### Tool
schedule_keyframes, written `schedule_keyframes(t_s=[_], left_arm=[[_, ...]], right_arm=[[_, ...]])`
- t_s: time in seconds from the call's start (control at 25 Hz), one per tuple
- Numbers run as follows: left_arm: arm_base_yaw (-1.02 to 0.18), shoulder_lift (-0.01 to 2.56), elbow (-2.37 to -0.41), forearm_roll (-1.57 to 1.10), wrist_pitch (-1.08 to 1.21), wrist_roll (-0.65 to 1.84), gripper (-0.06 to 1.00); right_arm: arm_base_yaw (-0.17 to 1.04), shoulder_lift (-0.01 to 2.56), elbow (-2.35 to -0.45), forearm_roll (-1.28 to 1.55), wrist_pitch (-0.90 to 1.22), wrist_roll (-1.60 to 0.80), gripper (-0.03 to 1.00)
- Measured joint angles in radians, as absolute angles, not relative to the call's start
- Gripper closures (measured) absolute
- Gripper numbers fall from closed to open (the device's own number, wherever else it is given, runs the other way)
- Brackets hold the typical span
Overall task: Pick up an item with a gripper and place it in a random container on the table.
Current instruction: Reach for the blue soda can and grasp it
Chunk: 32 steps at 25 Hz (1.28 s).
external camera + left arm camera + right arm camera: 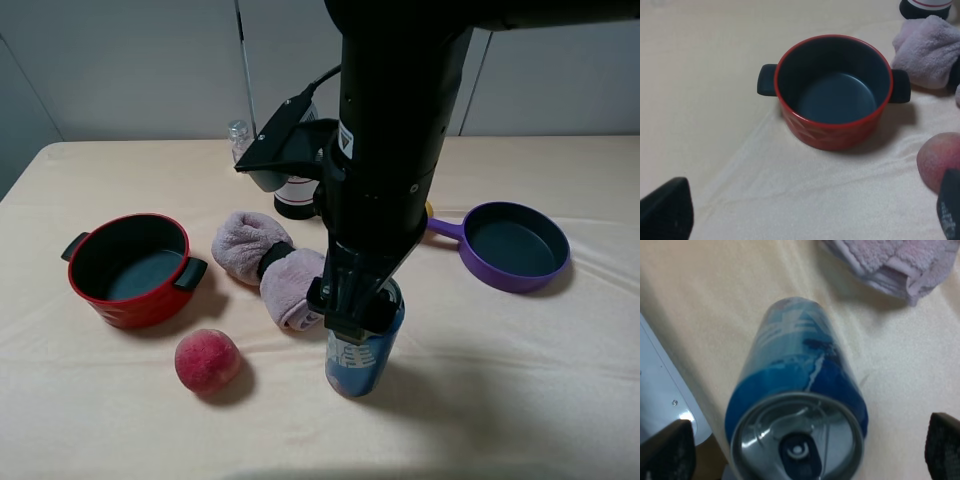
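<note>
The blue drink can (365,355) stands upright on the cream table cloth (520,400) at the front middle. In the right wrist view the can (795,385) shows its silver top and blue-and-white label. My right gripper (355,310) hangs just over the can's top on a large black arm. Its fingers (665,450) stand wide apart on either side of the can, not touching it, so it is open. The purple frying pan (515,248) lies to the right with its handle pointing left. My left gripper (807,215) is open and empty near the red pot (832,90); the exterior view does not show it.
The red two-handled pot (130,268) stands at the left, a peach (207,361) in front of it. A rolled pink towel (265,262) lies just left of the can. A small clear bottle (238,138) and a white-and-black container (295,195) stand behind the arm.
</note>
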<state>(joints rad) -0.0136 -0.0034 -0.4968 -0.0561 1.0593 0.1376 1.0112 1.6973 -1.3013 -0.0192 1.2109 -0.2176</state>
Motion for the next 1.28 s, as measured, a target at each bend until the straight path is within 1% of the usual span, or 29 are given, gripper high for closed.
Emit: schedule_keyframes(t_s=[0.12,0.84,1.28], left_arm=[[-0.014,-0.003,-0.497,-0.056,1.059,0.138,-0.04],[-0.014,-0.003,-0.497,-0.056,1.059,0.138,-0.04],[-0.014,-0.003,-0.497,-0.056,1.059,0.138,-0.04]], right_arm=[[1.011,1.703,-1.290,-0.019,1.187,-0.222,0.27],[0.968,1.705,-1.071,0.023,0.942,-0.237,0.27],[0.968,1.705,-1.063,0.034,0.892,-0.240,0.27]])
